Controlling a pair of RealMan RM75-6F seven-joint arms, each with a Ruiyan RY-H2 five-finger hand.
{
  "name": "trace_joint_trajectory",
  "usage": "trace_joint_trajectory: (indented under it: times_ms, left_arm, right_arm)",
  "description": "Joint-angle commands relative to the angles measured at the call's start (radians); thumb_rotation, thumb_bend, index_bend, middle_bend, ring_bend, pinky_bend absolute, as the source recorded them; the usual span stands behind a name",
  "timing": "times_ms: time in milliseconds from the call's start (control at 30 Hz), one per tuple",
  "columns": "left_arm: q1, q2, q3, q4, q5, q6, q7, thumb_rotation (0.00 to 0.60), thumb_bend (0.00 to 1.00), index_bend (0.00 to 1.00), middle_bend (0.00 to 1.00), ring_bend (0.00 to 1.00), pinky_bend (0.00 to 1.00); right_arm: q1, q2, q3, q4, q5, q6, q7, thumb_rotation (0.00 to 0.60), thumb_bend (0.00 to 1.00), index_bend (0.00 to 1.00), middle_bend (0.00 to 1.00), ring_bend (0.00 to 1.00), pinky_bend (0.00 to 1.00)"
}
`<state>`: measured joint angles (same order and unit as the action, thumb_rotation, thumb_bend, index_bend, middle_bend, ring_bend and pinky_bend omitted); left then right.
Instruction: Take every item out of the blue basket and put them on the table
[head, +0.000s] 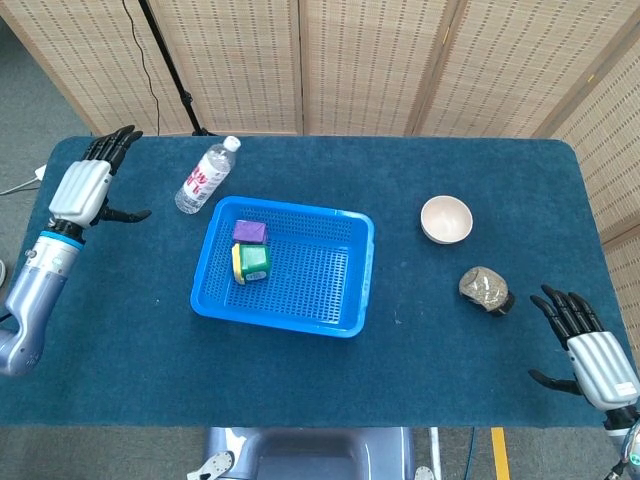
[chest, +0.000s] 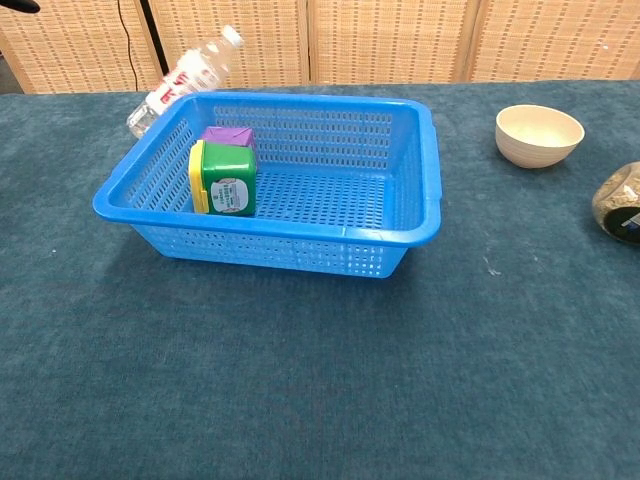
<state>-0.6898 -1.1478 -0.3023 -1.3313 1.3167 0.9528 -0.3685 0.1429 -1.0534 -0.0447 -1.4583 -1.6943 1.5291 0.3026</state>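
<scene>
The blue basket (head: 275, 318) (chest: 260, 228) sits left of centre on the table. Inside it, at its left end, are a purple box (head: 249, 231) (chest: 228, 135) and a green and yellow box (head: 252, 263) (chest: 228, 180) close together. A clear water bottle (head: 205, 176) (chest: 180, 82) is outside the basket by its far left corner, slanted with the cap pointing away; nothing holds it. My left hand (head: 88, 183) is open, fingers spread, to the left of the bottle and apart from it. My right hand (head: 590, 348) is open at the table's near right corner.
A cream bowl (head: 445, 219) (chest: 539, 134) stands right of the basket. A grey-brown lumpy object (head: 485, 289) (chest: 620, 203) lies nearer, between the bowl and my right hand. Wicker screens close off the back.
</scene>
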Motion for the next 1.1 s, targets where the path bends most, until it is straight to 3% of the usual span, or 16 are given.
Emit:
trace_joint_trajectory:
  times_ms: [33, 233, 400, 767, 1100]
  left_arm:
    - [0.023, 0.084, 0.034, -0.129, 0.082, 0.031, -0.016, 0.6, 0.06, 0.0, 0.0, 0.0, 0.05]
    - [0.021, 0.167, 0.114, -0.33, 0.14, -0.051, 0.1, 0.6, 0.06, 0.0, 0.0, 0.0, 0.05]
    - [-0.013, 0.106, 0.145, -0.374, 0.066, -0.14, 0.237, 0.6, 0.06, 0.0, 0.0, 0.0, 0.05]
    - [-0.094, -0.114, 0.135, -0.27, -0.215, -0.193, 0.483, 0.6, 0.06, 0.0, 0.0, 0.0, 0.05]
    - [-0.163, -0.246, 0.106, -0.162, -0.365, -0.188, 0.575, 0.6, 0.06, 0.0, 0.0, 0.0, 0.05]
  right_arm:
    - [-0.002, 0.003, 0.0, -0.003, -0.004, 0.005, 0.007, 0.6, 0.0, 0.0, 0.01, 0.0, 0.05]
    - [-0.006, 0.014, 0.0, -0.004, -0.011, 0.02, 0.027, 0.6, 0.0, 0.0, 0.01, 0.0, 0.05]
    - [-0.007, 0.018, 0.001, 0.0, -0.011, 0.021, 0.043, 0.6, 0.0, 0.0, 0.01, 0.0, 0.05]
    - [-0.001, 0.013, 0.001, 0.008, -0.011, 0.003, 0.049, 0.6, 0.0, 0.0, 0.01, 0.0, 0.05]
    - [0.004, 0.009, 0.006, 0.017, 0.002, -0.013, 0.053, 0.6, 0.0, 0.0, 0.01, 0.0, 0.05]
